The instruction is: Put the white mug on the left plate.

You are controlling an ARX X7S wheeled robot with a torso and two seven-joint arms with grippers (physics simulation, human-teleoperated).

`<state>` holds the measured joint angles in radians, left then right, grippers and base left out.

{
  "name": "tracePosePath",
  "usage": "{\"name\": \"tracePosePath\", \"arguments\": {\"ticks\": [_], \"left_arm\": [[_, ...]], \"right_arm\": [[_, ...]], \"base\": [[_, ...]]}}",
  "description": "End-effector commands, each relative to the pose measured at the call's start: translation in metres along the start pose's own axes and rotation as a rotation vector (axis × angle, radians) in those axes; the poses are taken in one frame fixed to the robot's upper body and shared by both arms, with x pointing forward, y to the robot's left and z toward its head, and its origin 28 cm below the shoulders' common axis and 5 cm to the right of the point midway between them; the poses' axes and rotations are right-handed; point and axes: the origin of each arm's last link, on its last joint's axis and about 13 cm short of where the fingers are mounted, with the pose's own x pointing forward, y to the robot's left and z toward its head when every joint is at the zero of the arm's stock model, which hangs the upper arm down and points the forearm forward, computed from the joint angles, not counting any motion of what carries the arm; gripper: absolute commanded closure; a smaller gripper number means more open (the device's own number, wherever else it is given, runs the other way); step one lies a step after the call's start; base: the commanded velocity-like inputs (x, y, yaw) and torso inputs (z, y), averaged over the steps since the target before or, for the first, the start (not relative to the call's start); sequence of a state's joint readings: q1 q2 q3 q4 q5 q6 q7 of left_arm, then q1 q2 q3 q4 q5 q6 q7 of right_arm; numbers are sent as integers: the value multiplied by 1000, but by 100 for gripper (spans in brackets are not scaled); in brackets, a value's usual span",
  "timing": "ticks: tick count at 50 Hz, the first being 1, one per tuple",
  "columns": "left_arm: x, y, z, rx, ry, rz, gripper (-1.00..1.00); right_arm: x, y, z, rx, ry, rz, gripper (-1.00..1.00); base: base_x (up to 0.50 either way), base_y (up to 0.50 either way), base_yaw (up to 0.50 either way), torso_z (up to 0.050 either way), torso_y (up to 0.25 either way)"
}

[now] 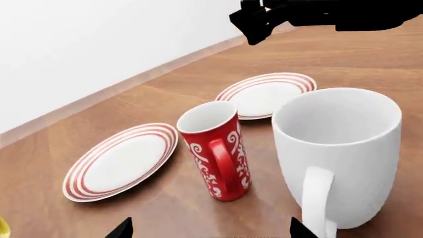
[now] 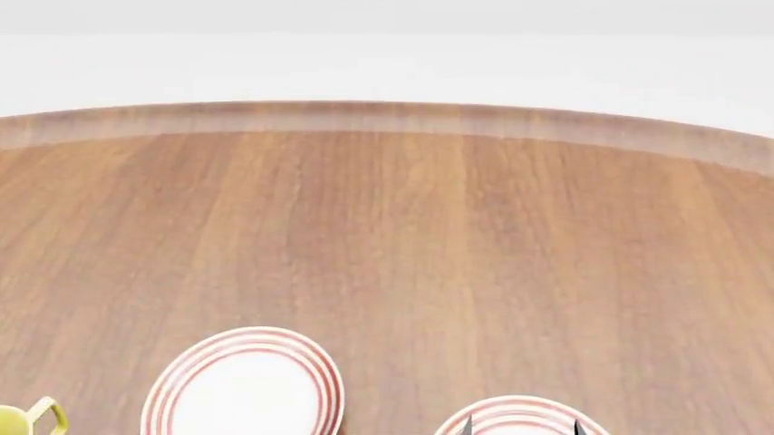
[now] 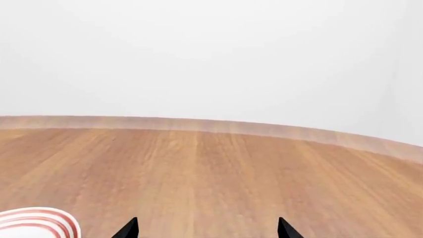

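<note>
The white mug (image 1: 337, 153) stands upright on the wooden table, handle toward the camera, beside the small red swirl mug (image 1: 215, 148). The left plate (image 1: 122, 161) lies left of the red mug in the left wrist view and is empty. It also shows in the head view (image 2: 242, 385). My left gripper (image 1: 211, 232) is open and empty, just short of the two mugs, the white mug by one fingertip. My right gripper (image 3: 206, 231) is open and empty. Its arm (image 1: 317, 15) hangs above the right plate (image 1: 268, 94). Both mugs are out of the head view.
The right plate (image 2: 514, 419) is cut by the head view's bottom edge. A yellow mug handle (image 2: 31, 419) sits left of the left plate. A ringed plate rim (image 3: 33, 220) shows in the right wrist view. The table's far edge (image 2: 387, 118) meets a white wall.
</note>
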<state>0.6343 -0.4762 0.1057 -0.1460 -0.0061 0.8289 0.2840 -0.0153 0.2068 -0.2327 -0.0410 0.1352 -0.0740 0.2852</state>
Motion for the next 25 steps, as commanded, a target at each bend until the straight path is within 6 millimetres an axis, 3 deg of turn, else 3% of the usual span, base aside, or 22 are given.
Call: {"name": "tracePosePath", "arguments": {"ticks": [1,19,25], "left_arm": [[7,-6,-5,-16,2,-62,-100],[18,-13,-15,-38,7,-126,-100],[29,-12,-25,-71,-4,-147,-100]], "right_arm": [[0,0,0,0,1,1,-100],[1,0,-1,-2,2,-1,-100],[1,0,-1,-2,3,0,-100]], "base": [[0,0,0,0,0],[0,0,0,0,0],[0,0,0,0,0]]}}
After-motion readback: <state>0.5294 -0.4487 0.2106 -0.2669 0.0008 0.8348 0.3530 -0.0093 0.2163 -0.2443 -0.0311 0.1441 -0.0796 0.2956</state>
